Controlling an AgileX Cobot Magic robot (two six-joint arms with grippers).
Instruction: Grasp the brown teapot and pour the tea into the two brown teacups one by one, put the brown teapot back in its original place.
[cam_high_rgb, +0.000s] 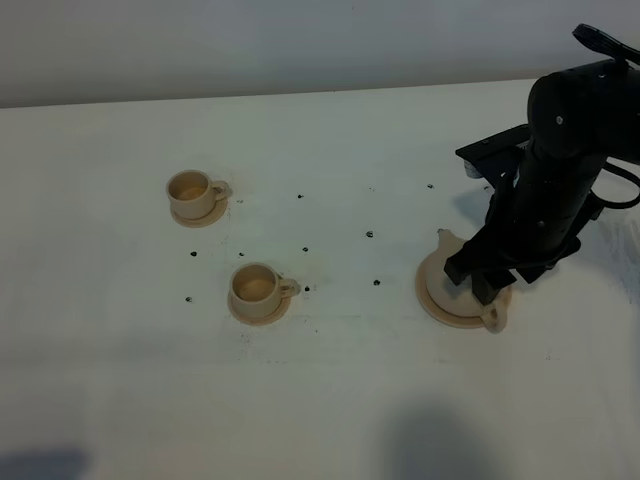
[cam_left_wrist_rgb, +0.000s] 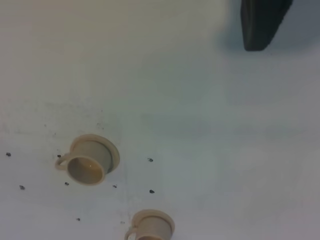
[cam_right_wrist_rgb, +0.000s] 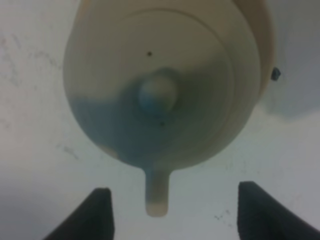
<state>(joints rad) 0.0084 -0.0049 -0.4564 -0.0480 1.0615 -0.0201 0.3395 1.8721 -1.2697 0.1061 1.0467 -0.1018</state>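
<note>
The right gripper (cam_right_wrist_rgb: 176, 212) hangs over the brown teapot (cam_right_wrist_rgb: 150, 45). Its fingers are spread wide, one on each side of the handle (cam_right_wrist_rgb: 156, 192), and hold nothing. The teapot sits on its big saucer (cam_high_rgb: 438, 305), well apart from the far teacup (cam_high_rgb: 190, 192) and the near teacup (cam_high_rgb: 257, 287). This looks like the grabbing step. Next, it should squeeze the handle. I cannot tell how the left gripper (cam_left_wrist_rgb: 262, 22) stands.

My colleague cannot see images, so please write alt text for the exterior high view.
The right gripper, open, hangs low over a tan teapot on its round saucer, at the right of a white table. Two small tan teacups stand at the left, with dark specks scattered between.
</note>
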